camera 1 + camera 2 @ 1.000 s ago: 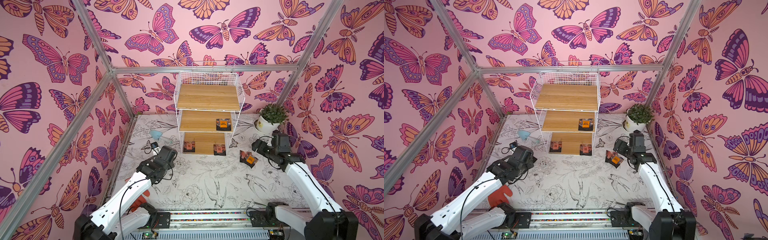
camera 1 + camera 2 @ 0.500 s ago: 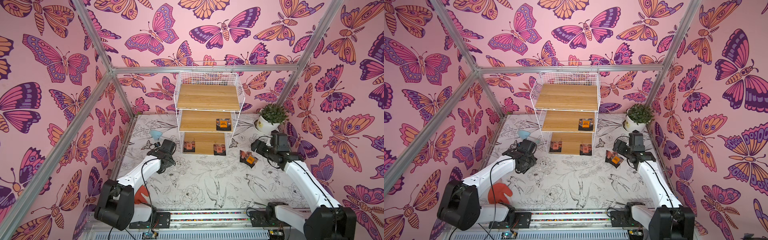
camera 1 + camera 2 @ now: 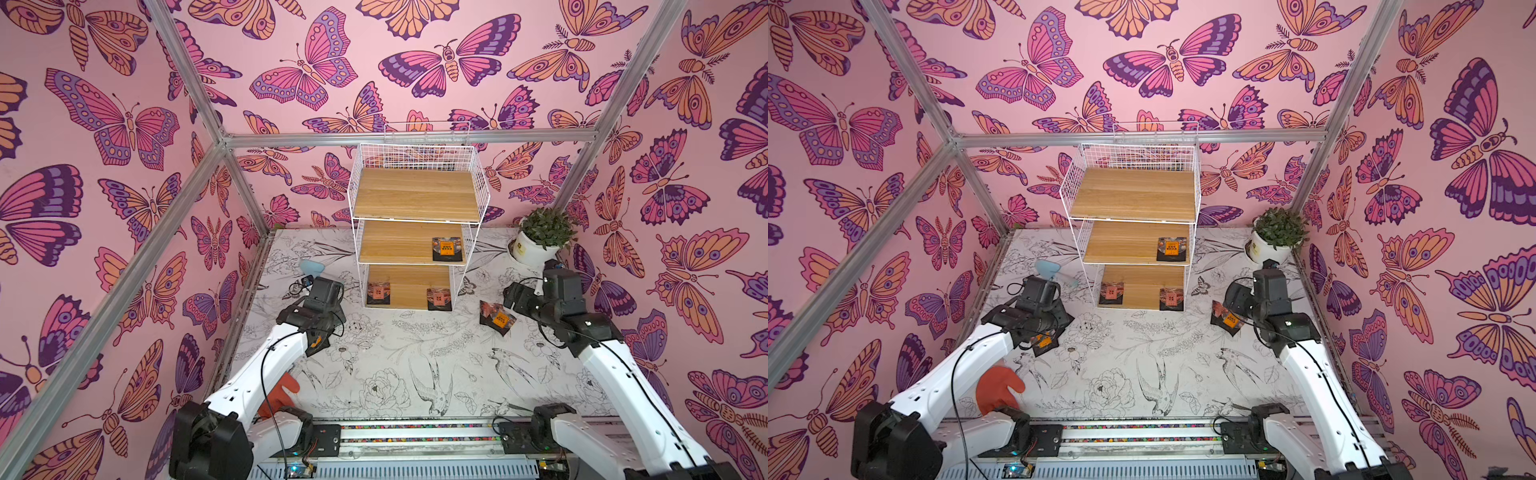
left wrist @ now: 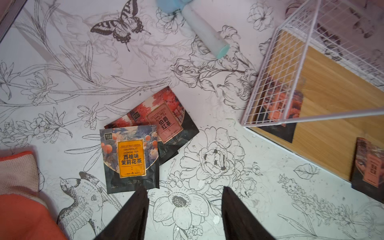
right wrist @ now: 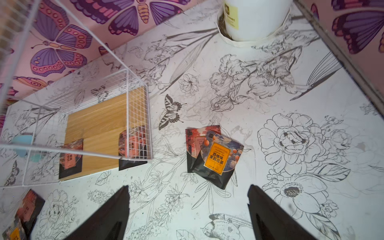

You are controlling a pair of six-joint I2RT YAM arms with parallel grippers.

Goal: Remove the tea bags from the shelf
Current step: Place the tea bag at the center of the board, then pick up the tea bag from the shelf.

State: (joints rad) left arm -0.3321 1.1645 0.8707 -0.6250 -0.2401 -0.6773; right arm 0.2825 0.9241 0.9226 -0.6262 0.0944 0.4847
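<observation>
Between the fingers of the left gripper [image 4: 184, 189] nothing is held; they're spread apart over the table [image 4: 301, 207], left of the shelf [image 3: 415, 191]. An orange-label tea bag [image 4: 129, 159] is found lying flat just past one fingertip, off to the side of the gap. Its long axis is pointed straight away from the claw, label's bottom edge nearest. A reddish tea bag [image 4: 166, 120] is tucked partly under it at a slant.

Same deal on the right: the right gripper [image 5: 188, 187] is spread wide and empty. A second orange-label sachet [image 5: 217, 159] is laid ahead of it, corner-first, over a red sachet [image 5: 192, 143].

Further out, three are left on the shelf: a middle-tier tea bag [image 3: 447, 249] at the right end, plus a bottom-left tea bag [image 3: 378, 293] and a bottom-right tea bag [image 3: 439, 298] at the near edge.
</observation>
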